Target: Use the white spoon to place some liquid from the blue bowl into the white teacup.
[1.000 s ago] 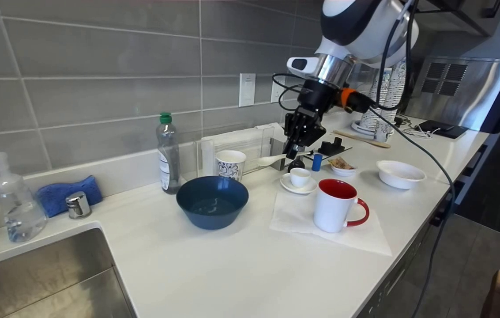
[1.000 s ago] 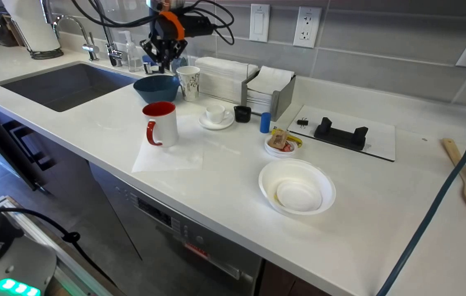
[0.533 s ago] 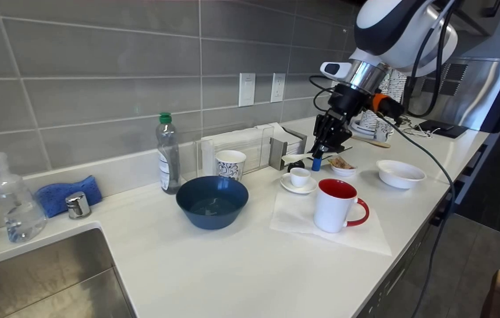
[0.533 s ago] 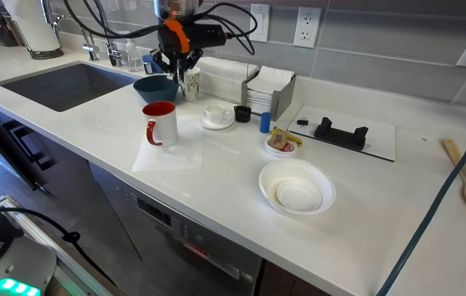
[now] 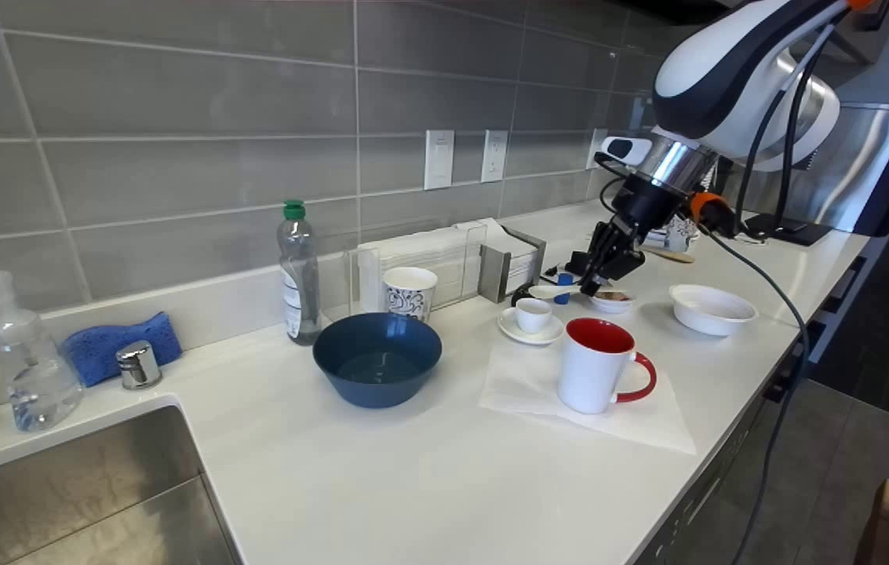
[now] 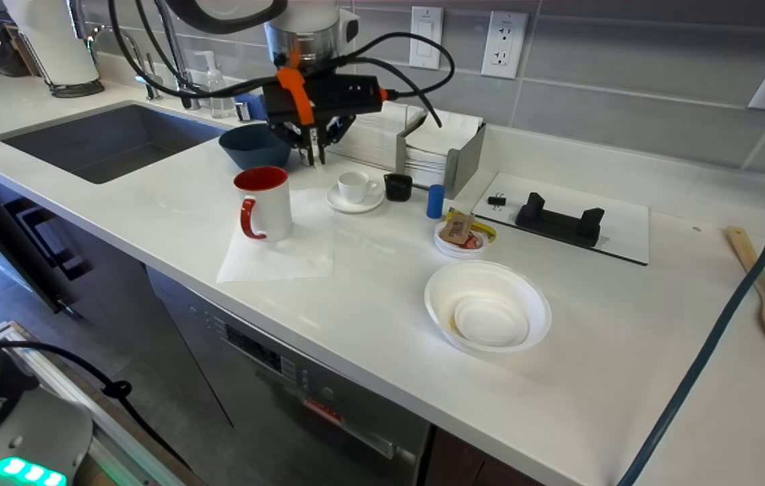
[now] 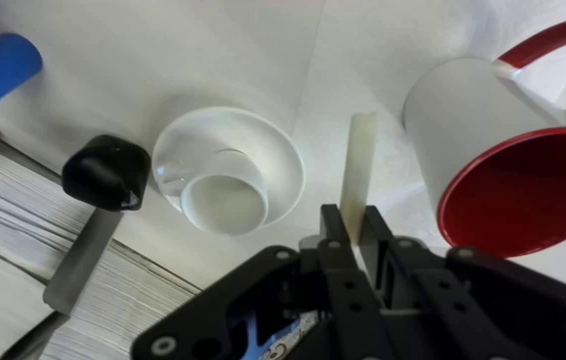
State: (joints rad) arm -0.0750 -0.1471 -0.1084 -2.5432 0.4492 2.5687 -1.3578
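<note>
My gripper (image 5: 592, 287) is shut on the white spoon (image 5: 548, 291), which lies roughly level above the counter. In the wrist view, the spoon's handle (image 7: 359, 165) sticks out beyond the fingertips, and its scoop is hidden by the gripper. The white teacup (image 7: 238, 165) stands upright on its saucer (image 7: 283, 170), to the left of the fingers in that view; I cannot tell what it holds. Whether liquid lies in the spoon does not show either. Farther along the counter, the blue bowl (image 5: 377, 388) sits apart from the gripper, and liquid in it cannot be made out clearly.
A white mug with red inside (image 5: 595, 377) stands on a napkin close to the teacup. Near the saucer are a black object (image 6: 398, 187), a blue cylinder (image 6: 435, 201) and a napkin holder (image 6: 460, 162). A patterned cup (image 5: 410, 292) stands behind the blue bowl.
The gripper, still holding the spoon, has moved along the counter away from the blue bowl and come lower, nearer the teacup. The dishes on the counter have stayed put.
</note>
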